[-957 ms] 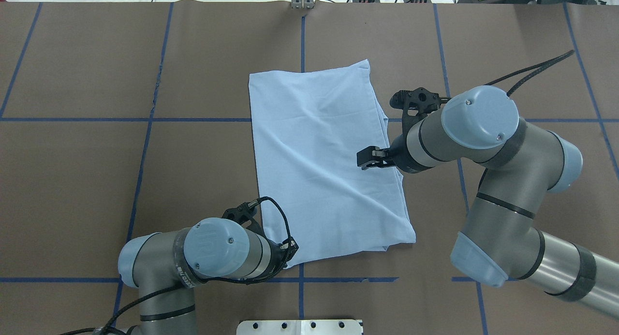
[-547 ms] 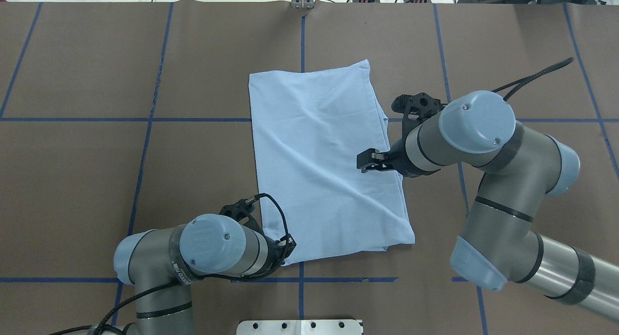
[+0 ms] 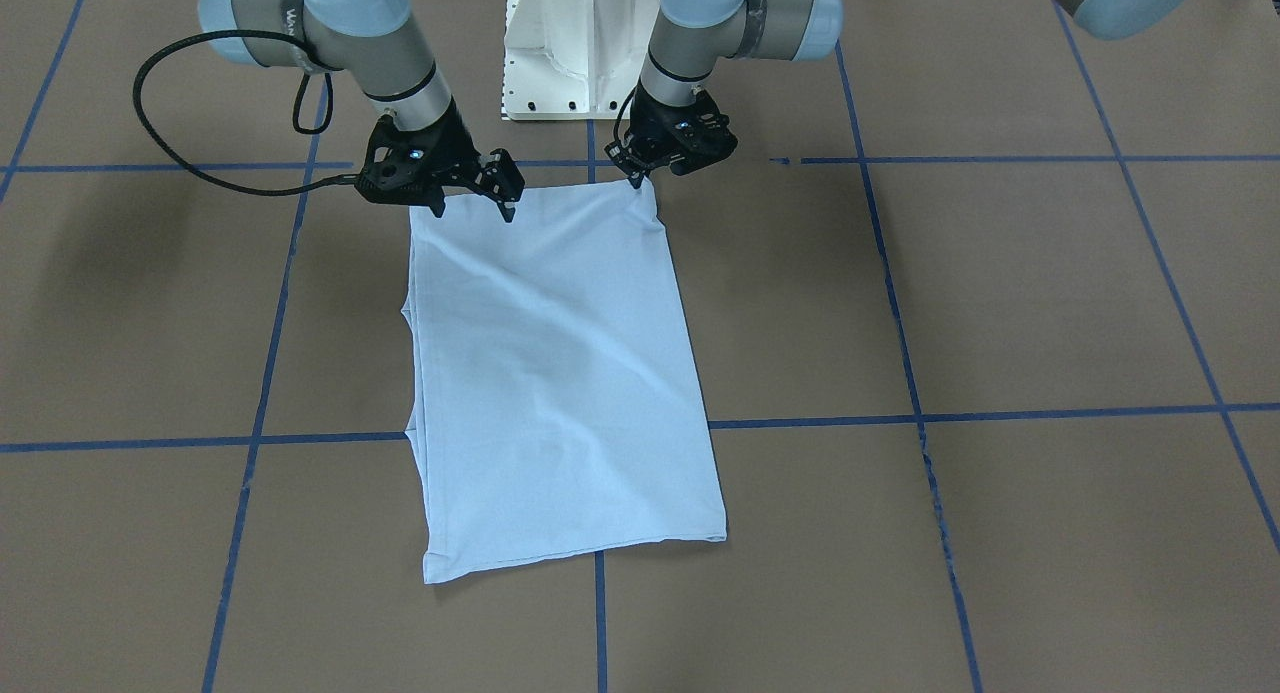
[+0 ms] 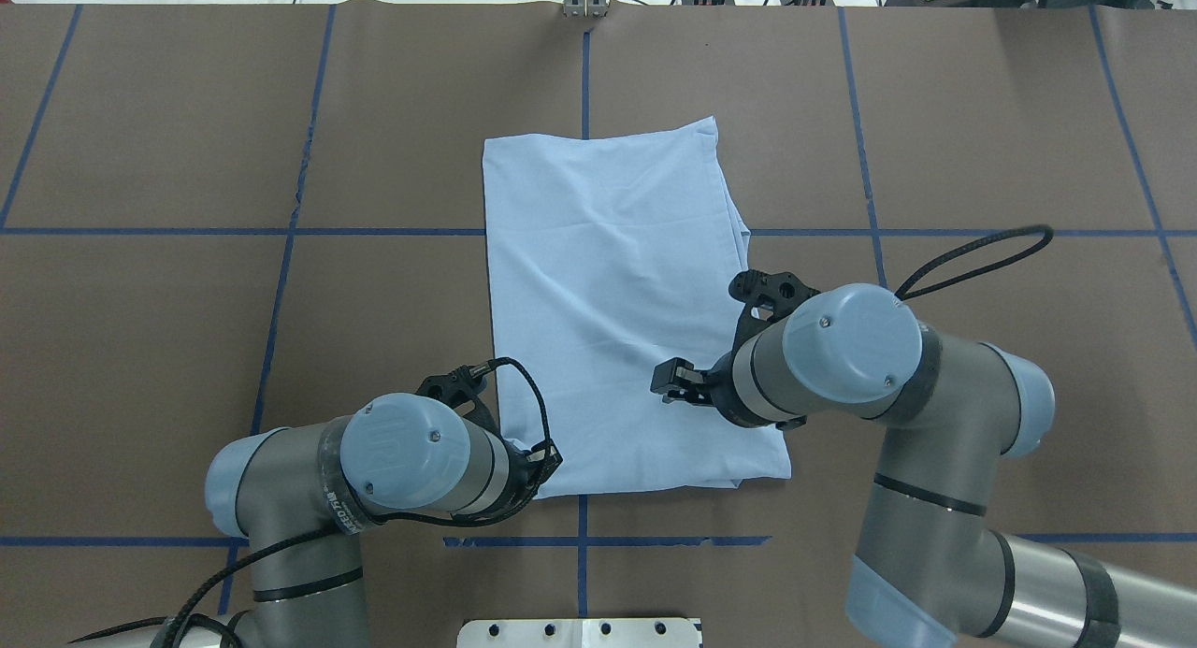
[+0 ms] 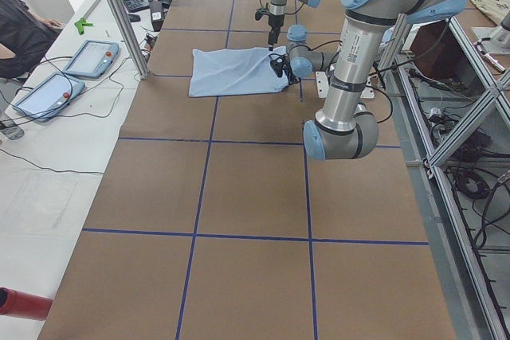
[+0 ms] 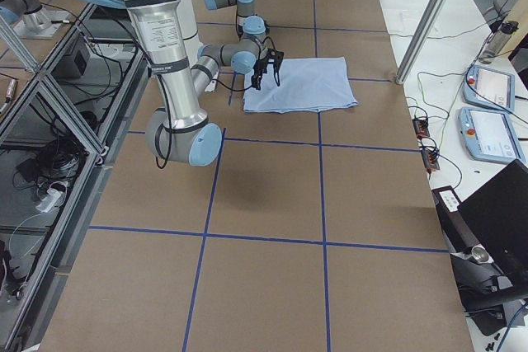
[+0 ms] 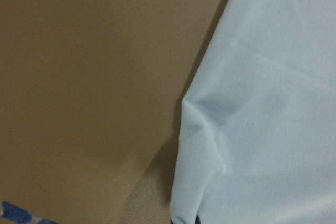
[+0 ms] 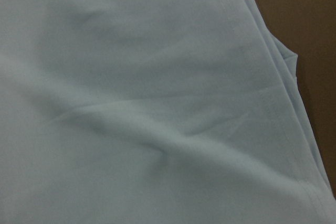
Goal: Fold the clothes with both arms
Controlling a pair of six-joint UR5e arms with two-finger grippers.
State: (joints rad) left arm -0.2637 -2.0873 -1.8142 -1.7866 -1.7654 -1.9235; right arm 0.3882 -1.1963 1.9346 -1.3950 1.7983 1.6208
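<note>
T-shirt (image 4: 608, 283) lying flat; left pincer (image 3: 637, 178) pinching near corner, right pincer (image 3: 474, 211) hovering open by the other for paired lift

A: T-shirt (image 4: 608, 283): thin matt cloth, softly creased, stitched hem. Table (image 4: 159, 349)?
B: Matt brown sheet, paper-like. Right arm (image 4: 926, 517): satin grey metal tube, smooth pale-blue plastic caps.

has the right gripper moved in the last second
Yes. In the overhead view the right gripper has come toward the robot, away from the blue tape line across the table, and is now over the near half of the shirt.
</note>
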